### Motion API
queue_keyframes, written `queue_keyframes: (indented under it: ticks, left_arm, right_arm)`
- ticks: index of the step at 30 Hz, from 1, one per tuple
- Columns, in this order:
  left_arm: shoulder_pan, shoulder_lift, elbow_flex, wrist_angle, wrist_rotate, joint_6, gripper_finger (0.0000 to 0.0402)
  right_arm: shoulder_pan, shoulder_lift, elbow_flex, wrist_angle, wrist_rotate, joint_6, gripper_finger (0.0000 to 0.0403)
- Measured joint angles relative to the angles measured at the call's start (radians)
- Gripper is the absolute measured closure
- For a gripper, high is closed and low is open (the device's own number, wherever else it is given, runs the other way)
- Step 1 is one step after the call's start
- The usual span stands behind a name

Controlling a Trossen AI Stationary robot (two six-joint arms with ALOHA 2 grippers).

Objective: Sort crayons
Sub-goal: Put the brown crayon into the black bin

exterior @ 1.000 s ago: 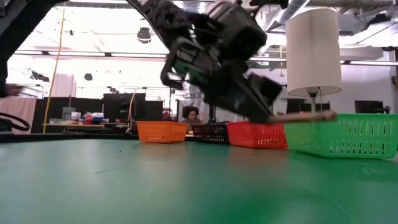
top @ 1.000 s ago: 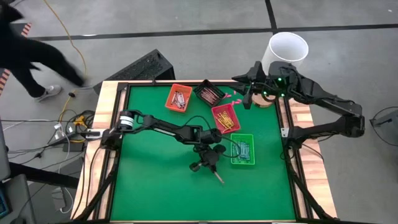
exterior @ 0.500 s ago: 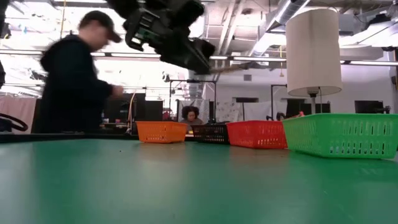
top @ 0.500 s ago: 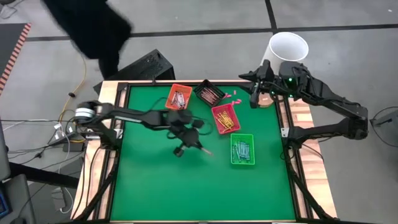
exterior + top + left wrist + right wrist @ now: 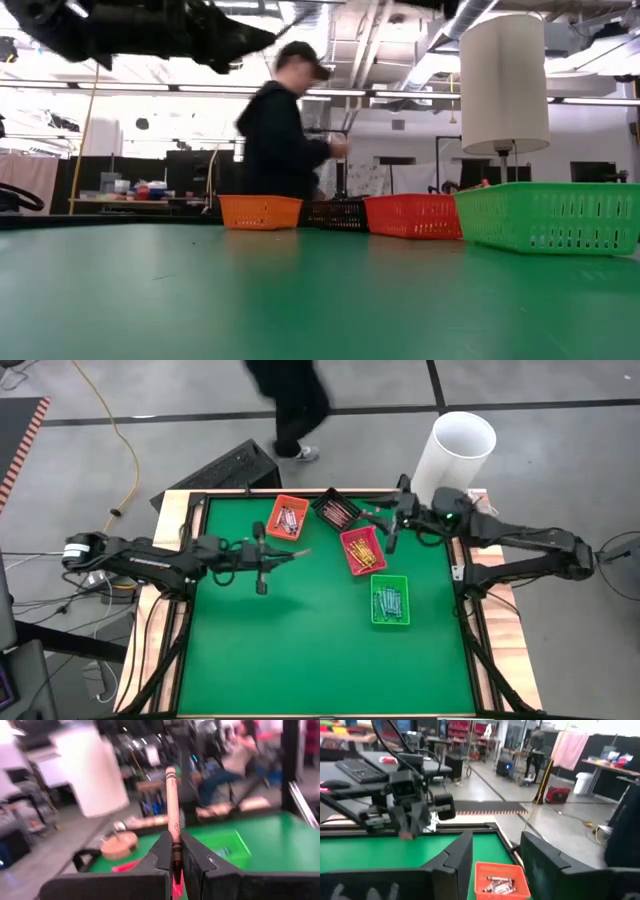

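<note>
left claw (image 5: 283, 554) grips crayon (image 5: 172, 827) | beside orange tray (image 5: 288, 518)

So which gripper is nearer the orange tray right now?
The left. The left gripper, shut on a crayon, sits just beside the orange tray; the open right gripper hangs beyond the red tray.

trays: orange tray (image 5: 287, 518), dark tray (image 5: 335, 510), red tray (image 5: 362, 550), green tray (image 5: 389, 601) on green surface (image 5: 280, 640)
cylinder: white (image 5: 456, 452), at far right corner
person: dark clothes (image 5: 291, 400), beyond surface
</note>
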State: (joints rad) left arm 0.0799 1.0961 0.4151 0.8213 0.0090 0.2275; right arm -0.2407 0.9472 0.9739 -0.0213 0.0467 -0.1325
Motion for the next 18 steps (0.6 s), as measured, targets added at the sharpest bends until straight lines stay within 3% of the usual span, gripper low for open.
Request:
queue_keyframes:
  ticks: [7, 11, 18]
  left_arm:
    - [-0.001, -0.048, -0.104, 0.268, -0.043, -0.04, 0.04]
    - [-0.002, -0.02, -0.109, 0.387, -0.044, -0.031, 0.04]
    - [-0.002, 0.099, -0.109, 0.582, -0.043, -0.025, 0.04]
  right_arm:
    - [0.019, 0.1, -0.234, 0.461, -0.033, 0.066, 0.0237]
    - [0.023, 0.204, -0.255, 0.613, -0.051, 0.08, 0.0237]
    - [0.021, 0.383, -0.256, 0.95, -0.187, 0.107, 0.0236]
